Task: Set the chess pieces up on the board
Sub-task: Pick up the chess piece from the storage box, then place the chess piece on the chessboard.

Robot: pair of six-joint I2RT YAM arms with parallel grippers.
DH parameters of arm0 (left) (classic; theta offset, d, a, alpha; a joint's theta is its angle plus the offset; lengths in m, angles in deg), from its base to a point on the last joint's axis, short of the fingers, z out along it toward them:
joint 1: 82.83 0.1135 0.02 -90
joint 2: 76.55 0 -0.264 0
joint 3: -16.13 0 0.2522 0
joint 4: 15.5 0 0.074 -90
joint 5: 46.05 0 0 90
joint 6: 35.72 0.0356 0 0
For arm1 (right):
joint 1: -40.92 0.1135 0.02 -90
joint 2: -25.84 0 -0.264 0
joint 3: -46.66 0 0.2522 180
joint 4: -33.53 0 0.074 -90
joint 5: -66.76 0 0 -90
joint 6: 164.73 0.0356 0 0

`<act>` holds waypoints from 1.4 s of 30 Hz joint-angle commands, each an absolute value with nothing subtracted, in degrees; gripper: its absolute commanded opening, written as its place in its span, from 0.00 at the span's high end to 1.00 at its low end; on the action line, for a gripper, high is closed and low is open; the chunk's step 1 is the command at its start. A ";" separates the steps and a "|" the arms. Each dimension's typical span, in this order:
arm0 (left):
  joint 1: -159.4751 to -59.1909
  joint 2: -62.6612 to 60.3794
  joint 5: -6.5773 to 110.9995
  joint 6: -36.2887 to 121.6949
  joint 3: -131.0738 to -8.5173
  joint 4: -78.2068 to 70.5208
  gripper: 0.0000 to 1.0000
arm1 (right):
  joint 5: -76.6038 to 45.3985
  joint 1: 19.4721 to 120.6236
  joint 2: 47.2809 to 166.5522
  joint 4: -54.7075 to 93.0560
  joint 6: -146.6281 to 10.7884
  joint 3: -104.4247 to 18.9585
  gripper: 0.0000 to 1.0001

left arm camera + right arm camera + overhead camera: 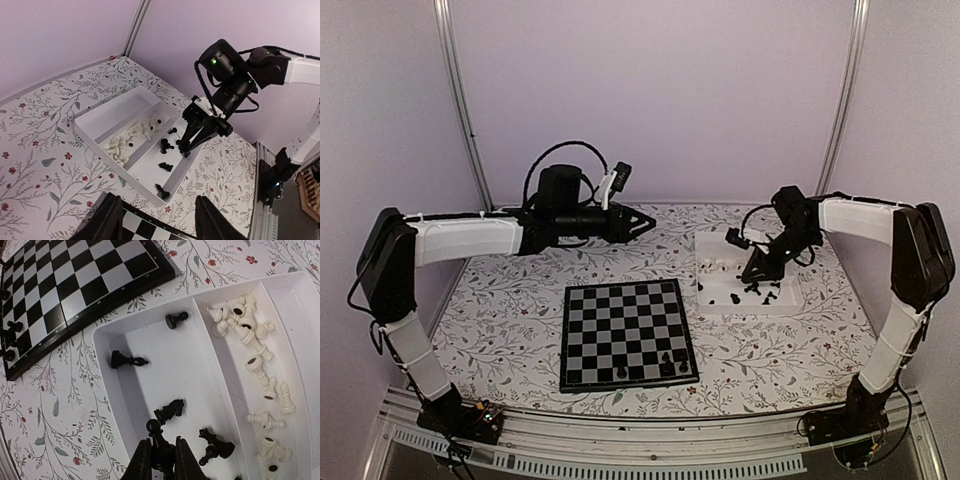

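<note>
The flowered tabletop (500,300) fills most of what I see. The left arm (470,238) lies stretched out level above its far part, and the right arm (860,218) bends down from the right side.

The board (620,320) lies flat near the middle of the tabletop, close to the arms' bases. The white tray (107,120) sits on the cloth at about 2 o'clock from it, just apart from its far right corner.

The left gripper (648,224) hangs in the air at 12 o'clock from the board. Its jaws are apart and nothing is between them.

The right gripper (162,442) points down into the tray's compartment of dark pieces. Its jaws are pinched narrow on an upright black piece (154,427), with the rounded head showing above them.

Other loose black pieces (170,412) lie on their sides around it. The white pieces (250,345) are heaped in the neighbouring compartment.

On the board a few standing black pieces (667,362) cluster at the 5 o'clock corner.
</note>
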State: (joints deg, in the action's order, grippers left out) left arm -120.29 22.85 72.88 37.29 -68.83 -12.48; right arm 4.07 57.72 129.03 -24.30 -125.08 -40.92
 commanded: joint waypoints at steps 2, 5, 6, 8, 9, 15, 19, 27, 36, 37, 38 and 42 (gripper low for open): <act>-123.52 29.59 77.83 27.49 -72.77 -21.40 0.53 | 17.94 57.70 125.52 -24.24 -119.94 -42.69 0.91; -125.53 33.64 79.53 26.19 -76.13 -21.58 0.52 | 23.10 57.91 124.32 -23.59 -117.45 -43.48 0.91; -126.15 34.97 80.41 25.82 -77.13 -21.81 0.52 | 23.98 58.33 123.88 -23.63 -117.12 -43.74 0.91; -127.22 37.55 81.46 24.81 -78.91 -22.15 0.52 | 24.16 59.44 123.67 -23.90 -116.60 -44.28 0.91; -127.62 38.68 82.08 24.41 -80.09 -22.29 0.52 | 23.94 59.98 123.54 -23.99 -116.57 -44.47 0.91; -129.51 44.00 84.82 22.38 -83.97 -22.71 0.52 | 24.21 61.82 123.63 -23.86 -115.87 -44.75 0.91; -130.23 46.34 86.16 21.51 -85.81 -22.60 0.53 | 24.55 62.43 123.92 -23.57 -115.37 -45.08 0.91; -130.73 48.41 87.36 20.98 -87.30 -21.87 0.56 | 25.57 62.79 124.22 -24.15 -114.91 -46.11 0.91; -131.00 50.81 89.07 20.63 -90.26 -20.78 0.61 | 25.54 63.16 124.29 -24.26 -114.81 -46.16 0.91; -131.00 51.07 89.11 20.62 -90.53 -20.73 0.62 | 25.54 63.16 124.20 -24.26 -114.75 -46.12 0.91; -131.00 51.26 89.12 20.43 -90.75 -20.78 0.64 | 25.54 63.17 124.19 -24.35 -114.73 -46.11 0.91; -131.00 51.84 89.04 20.13 -91.52 -20.60 0.68 | 25.46 63.25 124.10 -24.43 -114.72 -46.11 0.91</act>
State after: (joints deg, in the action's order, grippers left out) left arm -130.14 50.63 88.31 20.37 -89.50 -20.63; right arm 24.13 62.79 124.97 -23.93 -115.14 -44.75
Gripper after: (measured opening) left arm 0.330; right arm 0.133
